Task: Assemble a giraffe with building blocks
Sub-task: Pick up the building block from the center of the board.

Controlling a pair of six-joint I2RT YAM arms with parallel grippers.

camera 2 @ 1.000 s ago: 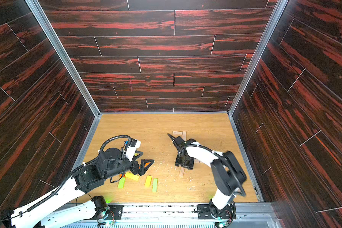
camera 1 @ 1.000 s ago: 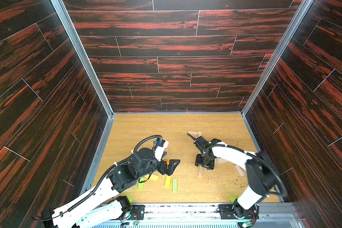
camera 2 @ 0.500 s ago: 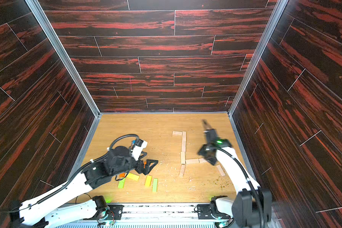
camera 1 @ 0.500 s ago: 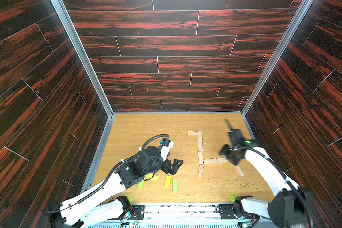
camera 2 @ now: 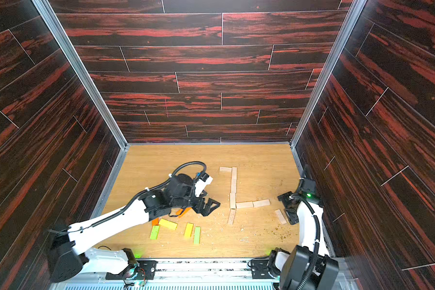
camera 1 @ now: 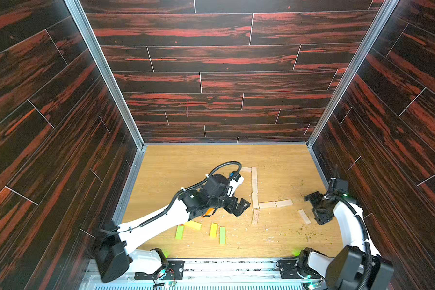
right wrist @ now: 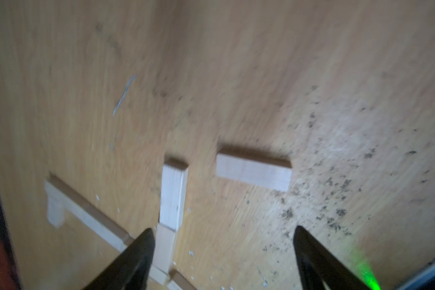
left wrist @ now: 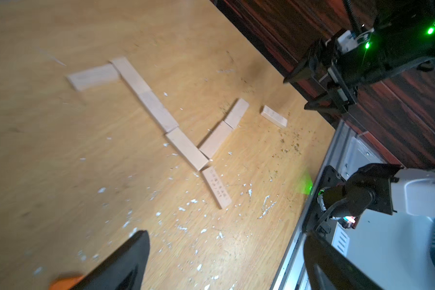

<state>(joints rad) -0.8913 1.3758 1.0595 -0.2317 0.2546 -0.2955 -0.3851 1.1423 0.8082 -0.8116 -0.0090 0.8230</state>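
Your left fingers [left wrist: 126,263] stand wide with nothing between them; in a top view the pale plank figure [camera 1: 254,190] sits at their 3 o'clock. Your right fingers [right wrist: 136,258] are spread too. The loose pale plank [camera 1: 303,216] lies just beside them at roughly 8 o'clock, apparently untouched.

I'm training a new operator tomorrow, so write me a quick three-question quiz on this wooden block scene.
1. True or false: the left end effector grips a block.
2. Multiple choice: the loose pale block, lying apart from the figure, is closest to: A the left end effector; B the right end effector; C midway between both.
3. Count: how many pale blocks make up the sideways bar that branches off the long upright line?

Key: 1 false, its jaws stand open and empty; 2 B; 3 two.
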